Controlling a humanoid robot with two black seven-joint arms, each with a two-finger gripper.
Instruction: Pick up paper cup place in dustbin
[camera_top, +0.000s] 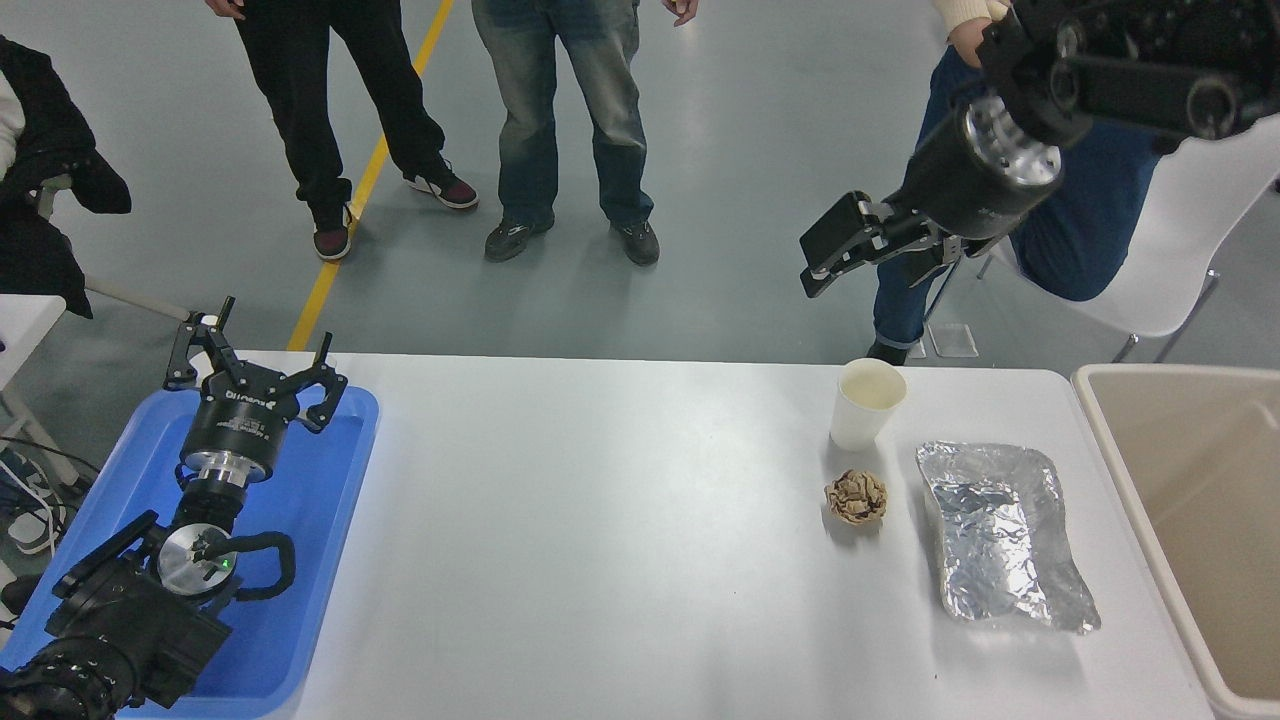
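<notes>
Right hand (838, 262) hanging up high with fingers spread and empty, paper cup (865, 402) sitting upright on the desk (600, 520) beside a crumpled brown paper ball (856, 496), well apart from the dustbin (1180, 520).

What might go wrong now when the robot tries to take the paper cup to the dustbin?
The right gripper hangs high, empty, away from the upright paper cup, so a poor descent may tip it. The brown paper ball and foil sheet lie close by and could be bumped on the way to the dustbin.
</notes>
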